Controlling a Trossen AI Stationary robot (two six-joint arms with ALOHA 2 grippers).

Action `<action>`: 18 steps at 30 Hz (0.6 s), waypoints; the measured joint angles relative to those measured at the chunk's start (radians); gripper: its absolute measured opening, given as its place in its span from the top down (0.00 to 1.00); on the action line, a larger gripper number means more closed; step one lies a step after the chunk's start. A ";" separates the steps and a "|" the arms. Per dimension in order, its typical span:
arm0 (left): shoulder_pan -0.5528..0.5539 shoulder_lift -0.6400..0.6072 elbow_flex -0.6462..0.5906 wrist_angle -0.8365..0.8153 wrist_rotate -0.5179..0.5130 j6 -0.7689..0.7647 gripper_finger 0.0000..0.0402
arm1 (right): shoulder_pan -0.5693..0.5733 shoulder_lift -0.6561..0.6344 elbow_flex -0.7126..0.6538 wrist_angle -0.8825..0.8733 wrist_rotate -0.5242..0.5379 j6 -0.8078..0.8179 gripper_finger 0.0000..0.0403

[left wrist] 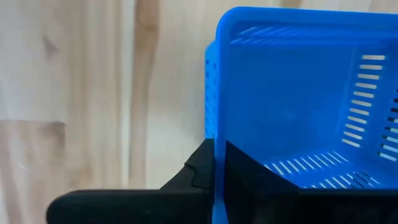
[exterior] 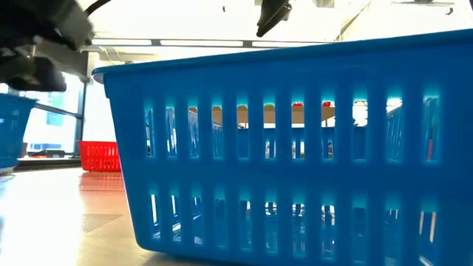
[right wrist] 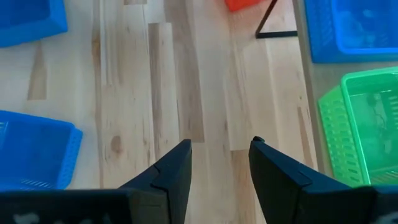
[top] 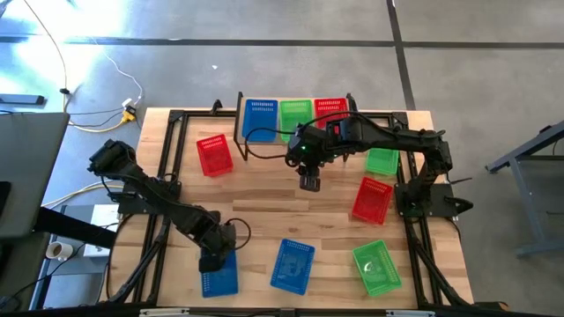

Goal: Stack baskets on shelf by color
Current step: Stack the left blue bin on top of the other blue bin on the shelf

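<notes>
While I hold here, each line covers one item.
Left gripper [top: 214, 256]: fingers astride the wall of the blue basket [top: 218, 272] at the table's near left edge, clamped on it.
Right gripper [right wrist: 219, 163]: hovering mid-table before the shelf [top: 240, 123], fingers parted, empty.
Handling: I judge the basket light, thin plastic, slightly flexible, a bit slick.
Hold: pinch the rim wall.

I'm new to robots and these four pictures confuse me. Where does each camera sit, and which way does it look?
High: above, looking straight down on the table, both arms and shelf.
Low: table height, looking level at a blue basket.
Left wrist: on the left arm; left gripper straddles a blue basket's wall.
Right wrist: on the right arm; right gripper open above bare wood.
Shared: high and right wrist both show the shelf's green basket.
</notes>
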 joint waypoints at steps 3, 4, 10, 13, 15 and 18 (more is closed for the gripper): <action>0.029 -0.034 0.020 -0.036 -0.038 0.020 0.99 | 0.015 0.000 0.000 0.002 0.000 0.000 0.64; 0.041 -0.046 0.026 -0.044 -0.047 0.023 0.99 | 0.020 0.000 0.000 0.003 0.000 0.002 0.64; 0.116 -0.136 0.048 -0.113 -0.142 0.009 1.00 | 0.048 0.000 0.000 0.008 0.000 0.060 0.64; 0.156 -0.173 0.071 -0.147 -0.220 0.007 1.00 | 0.060 0.000 0.000 0.013 0.000 0.115 0.64; 0.183 -0.190 0.088 -0.175 -0.277 0.007 1.00 | 0.068 0.000 0.000 0.025 0.000 0.154 0.64; 0.222 -0.208 0.116 -0.185 -0.357 0.010 1.00 | 0.078 0.000 0.000 0.057 0.000 0.207 0.64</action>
